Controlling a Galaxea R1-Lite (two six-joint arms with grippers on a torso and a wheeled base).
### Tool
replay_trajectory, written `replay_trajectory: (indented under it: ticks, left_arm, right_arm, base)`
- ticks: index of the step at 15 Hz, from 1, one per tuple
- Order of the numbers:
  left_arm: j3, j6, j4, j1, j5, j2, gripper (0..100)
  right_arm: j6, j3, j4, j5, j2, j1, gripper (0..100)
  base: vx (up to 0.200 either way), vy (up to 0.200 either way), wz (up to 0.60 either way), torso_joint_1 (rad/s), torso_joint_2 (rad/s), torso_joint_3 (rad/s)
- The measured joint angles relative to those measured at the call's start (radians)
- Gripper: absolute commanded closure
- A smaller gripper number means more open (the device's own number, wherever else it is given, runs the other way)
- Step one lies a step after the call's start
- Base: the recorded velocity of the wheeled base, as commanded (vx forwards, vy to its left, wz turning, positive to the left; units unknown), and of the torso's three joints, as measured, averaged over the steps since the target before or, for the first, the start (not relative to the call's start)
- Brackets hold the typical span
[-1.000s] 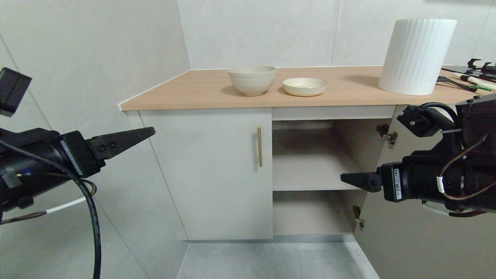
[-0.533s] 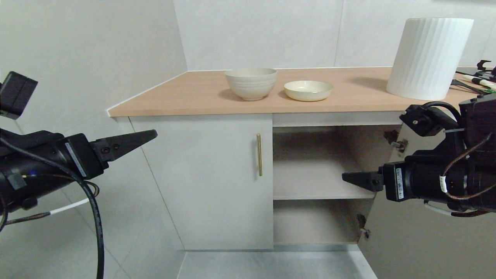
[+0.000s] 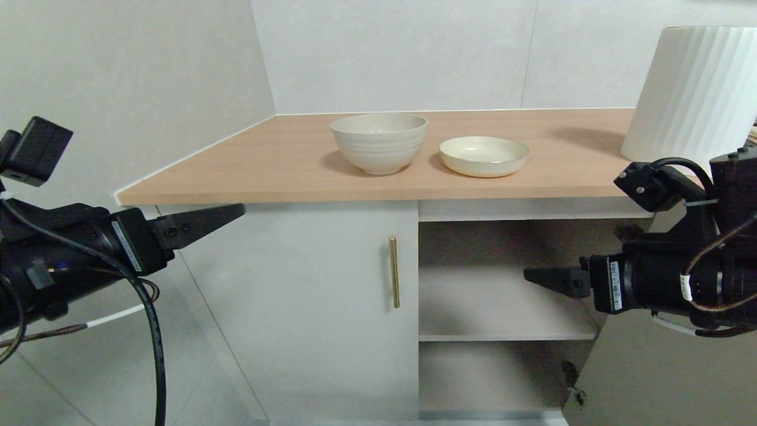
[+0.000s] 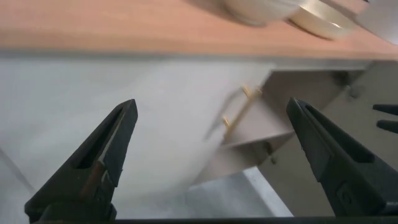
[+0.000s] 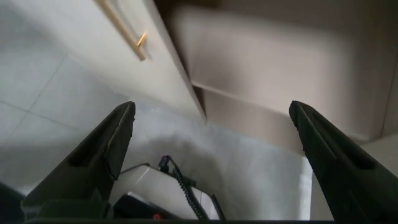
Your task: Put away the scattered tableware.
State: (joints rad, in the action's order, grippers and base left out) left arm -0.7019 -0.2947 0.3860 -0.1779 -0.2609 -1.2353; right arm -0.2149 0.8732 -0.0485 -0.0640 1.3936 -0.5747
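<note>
Head view: bowl [image 3: 379, 142] and shallow dish [image 3: 484, 155] sit side by side on the tabletop [image 3: 266, 171], above the cupboard. The left hand [image 3: 235, 209] and right hand [image 3: 527, 274] hang lower, fingers apart (nothing held); best to rise above a rim first, then pinch its wall squarely.

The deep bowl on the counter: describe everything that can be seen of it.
The deep bowl is round and off-white to pale beige. It has a matt, ceramic-like look, with faint horizontal ridges ringing its outer wall. It narrows to a small foot and stands upright, mouth up, on the wooden countertop, above the shut cabinet door. The inner wall that shows is bare; its bottom is hidden. A shallow dish sits close on its right, a small gap between them. Only the countertop touches it.
</note>
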Motion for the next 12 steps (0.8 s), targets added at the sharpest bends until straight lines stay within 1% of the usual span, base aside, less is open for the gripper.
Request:
replay_trajectory:
  ticks: [4, 10, 12]
  left_arm:
    - [0.004, -0.001, 0.002, -0.004, -0.002, 0.005, 0]
    - [0.010, 0.000, 0.002, -0.006, -0.009, -0.003, 0]
    - [0.016, -0.001, 0.004, -0.026, -0.012, -0.006, 0]
  right_arm:
    - [0.013, -0.031, -0.009, 0.038, -0.034, 0.000, 0]
    - [0.035, -0.037, -0.007, 0.039, -0.043, 0.001, 0]
    - [0.036, -0.039, -0.007, 0.036, -0.037, 0.002, 0]
  base:
    - [0.000, 0.000, 0.00, 0.000, 0.00, 0.000]
    - [0.000, 0.000, 0.00, 0.000, 0.00, 0.000]
    - [0.000, 0.000, 0.00, 0.068, -0.27, -0.202]
